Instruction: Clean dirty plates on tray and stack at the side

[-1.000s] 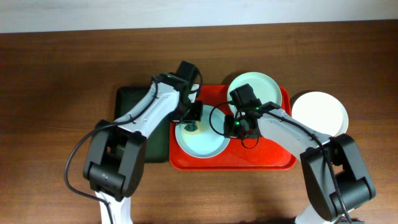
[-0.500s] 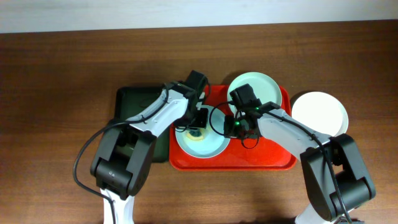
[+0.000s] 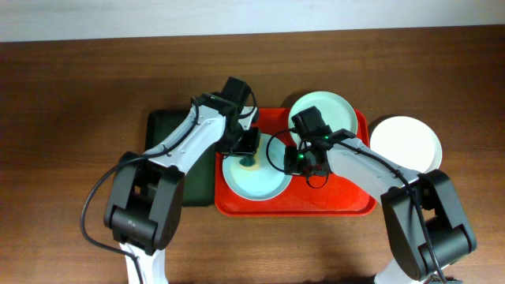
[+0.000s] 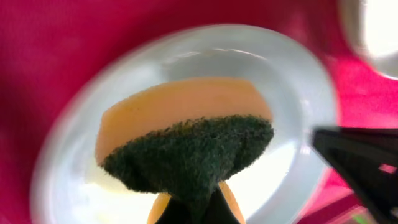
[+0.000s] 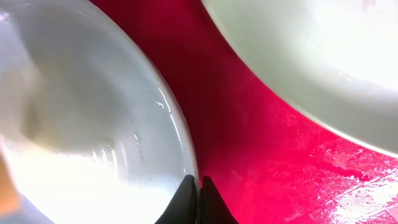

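worktop: brown wood grain, filling the overhead frame below a pale strip along the top edge.
red tray: rounded corners, at the centre of the frame, carrying two of the three plates.
green tray: dark and narrower, against the red tray's left side, partly under the left arm.
lower mint plate: in the red tray's lower-left part, glossy and wet-looking in the wrist views.
upper mint plate: at the red tray's upper right, just beside the lower mint plate.
white plate: off the red tray, on the worktop just right of it.
sponge: yellow with a dark green scouring face, over the lower mint plate's upper-left part; contact cannot be told.
left pincer: clenched on the sponge's green face.
right pincer: clenched on the lower mint plate's right rim, in the red gap between the two mint plates.
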Controlling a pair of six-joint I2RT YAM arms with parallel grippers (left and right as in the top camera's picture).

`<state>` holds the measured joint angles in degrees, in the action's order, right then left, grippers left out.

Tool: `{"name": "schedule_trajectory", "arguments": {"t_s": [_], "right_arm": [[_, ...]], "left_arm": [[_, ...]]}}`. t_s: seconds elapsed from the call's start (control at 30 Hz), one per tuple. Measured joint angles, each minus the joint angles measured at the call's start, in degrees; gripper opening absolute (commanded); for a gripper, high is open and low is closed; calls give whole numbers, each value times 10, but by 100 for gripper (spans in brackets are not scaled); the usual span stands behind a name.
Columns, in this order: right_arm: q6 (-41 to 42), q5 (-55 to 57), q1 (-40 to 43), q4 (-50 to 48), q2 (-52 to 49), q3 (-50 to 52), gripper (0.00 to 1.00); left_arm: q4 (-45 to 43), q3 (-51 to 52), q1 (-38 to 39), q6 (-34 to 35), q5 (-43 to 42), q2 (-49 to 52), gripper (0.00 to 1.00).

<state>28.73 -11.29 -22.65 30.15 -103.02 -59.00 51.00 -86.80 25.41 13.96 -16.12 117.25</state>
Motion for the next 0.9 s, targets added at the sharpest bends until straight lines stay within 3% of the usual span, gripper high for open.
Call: {"name": "schedule_trajectory", "arguments": {"t_s": [0.13,0.37,0.47,0.73,0.9], "right_arm": [[0,0,0,0,0,0,4],[0,-2,0,0,0,0,4],[0,-1,0,0,0,0,4],[0,0,0,0,0,0,4],[0,0,0,2,0,0,4]], "left_arm": [[-3,10,4,0,67,-1,0],[-35,52,5,21,80,7,0],[-39,54,2,18,51,8,0],[-14,56,-3,-16,-145,27,0],[21,47,-35,-21,-143,5,0]]}}
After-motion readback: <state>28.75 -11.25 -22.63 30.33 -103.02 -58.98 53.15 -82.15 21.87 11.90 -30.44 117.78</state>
